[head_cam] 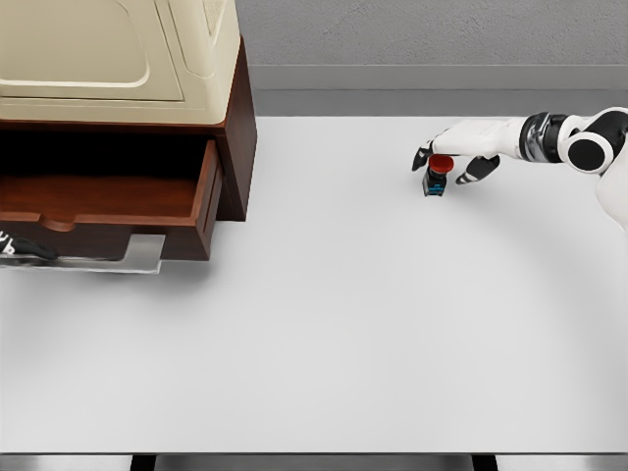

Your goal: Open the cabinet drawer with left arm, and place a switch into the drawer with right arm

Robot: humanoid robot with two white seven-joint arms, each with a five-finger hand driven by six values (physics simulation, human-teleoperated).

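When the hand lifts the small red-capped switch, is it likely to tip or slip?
The switch looks rigid and probably light, being small beside the right hand. Its red cap sits on a narrower dark body, so it may tip if pushed. The rounded cap might slip; the body likely gives a firmer hold.

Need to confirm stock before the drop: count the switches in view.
1. The switch, red-capped, stands on the white table at right, under the right robot hand. The open drawer shows none, though its back part is hidden.

A cream appliance (118, 54) sits atop the unit at the white table's (324, 324) far left corner, grey wall (432, 34) behind.
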